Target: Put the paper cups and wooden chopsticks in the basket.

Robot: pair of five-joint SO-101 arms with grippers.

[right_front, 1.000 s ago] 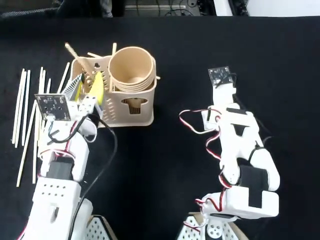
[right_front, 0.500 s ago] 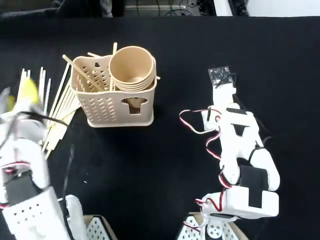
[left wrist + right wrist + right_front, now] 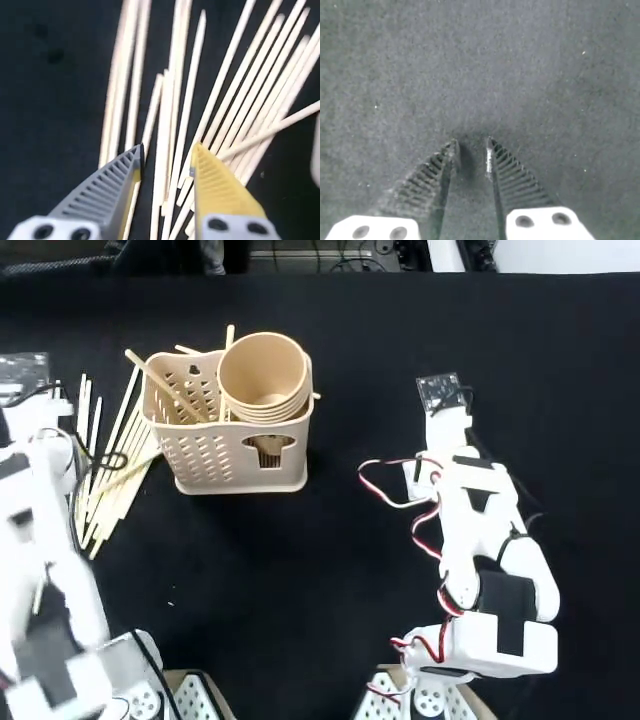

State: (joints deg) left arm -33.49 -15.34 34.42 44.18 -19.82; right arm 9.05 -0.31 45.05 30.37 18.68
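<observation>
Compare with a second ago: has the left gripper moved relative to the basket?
Yes: the left gripper swung from the basket out over the loose chopsticks beside it.

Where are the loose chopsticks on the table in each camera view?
High view: loose chopsticks at left, beside the basket.
Left wrist view: fanned out under the left gripper.
Right wrist view: black table under the right gripper.
Shared landmark: the black table.

Chopsticks [image 3: 164, 130] ahead of the left claw [image 3: 167, 147]: blurred, ends cut by the frame edge. Stacked cups [image 3: 262, 375]: lower parts hidden by the basket [image 3: 235, 455] wall; number indeterminate. Left arm [image 3: 40, 540]: blurred, cut off at the edge.
</observation>
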